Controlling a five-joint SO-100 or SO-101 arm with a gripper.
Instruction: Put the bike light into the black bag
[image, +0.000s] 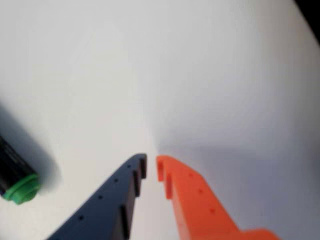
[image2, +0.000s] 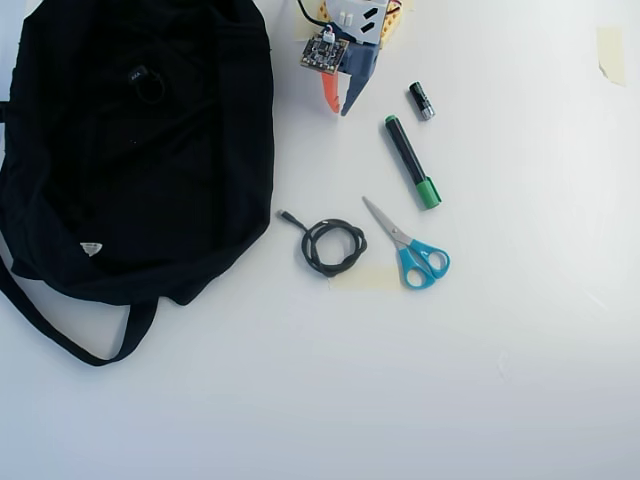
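The black bag (image2: 190, 190) lies floppy at the left of the overhead view, its strap (image2: 60, 335) looping below and a white triangular tag (image2: 91, 248) near its lower left. The bike light (image2: 147, 83), a small black ring with a block, lies on the bag's fabric near the top. My gripper (image2: 338, 108) is to the right of the bag, over the white table, apart from the light. In the wrist view the gripper (image: 151, 162) has a dark blue and an orange finger (image: 190, 195) nearly together with nothing between them.
A black marker with a green cap (image2: 410, 160) lies right of the gripper and shows at the wrist view's left edge (image: 17, 175). A small battery (image2: 421, 100), blue-handled scissors (image2: 412, 250) and a coiled black cable (image2: 332, 245) lie on the white table (image2: 500, 380).
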